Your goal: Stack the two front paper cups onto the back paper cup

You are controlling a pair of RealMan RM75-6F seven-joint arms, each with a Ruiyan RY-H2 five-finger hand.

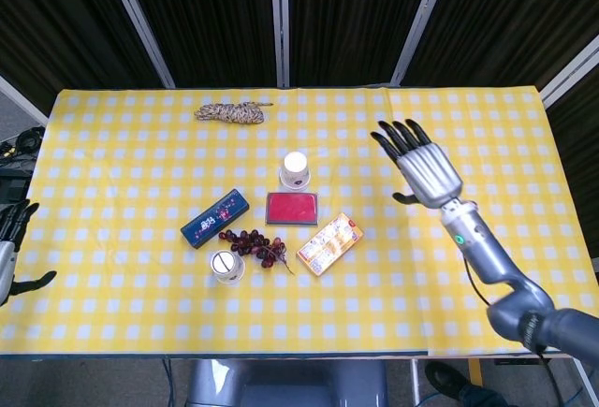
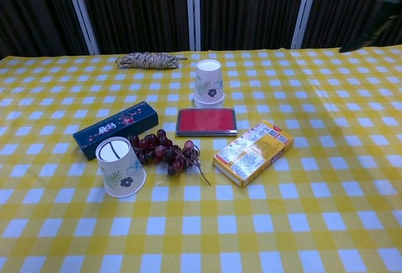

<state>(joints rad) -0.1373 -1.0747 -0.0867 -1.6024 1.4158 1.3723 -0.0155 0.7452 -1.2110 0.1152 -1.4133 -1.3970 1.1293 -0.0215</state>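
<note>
Right hand point(image 1: 423, 166) fingers spread, well apart | back paper cup point(image 1: 297, 170) mid-table

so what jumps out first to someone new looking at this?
The right hand, open with fingers spread, hovers over the right of the yellow checked table, holding nothing. Mid-table an upturned paper cup stack stands just behind the red case, while a lone paper cup sits front-left beside the grapes.
</note>
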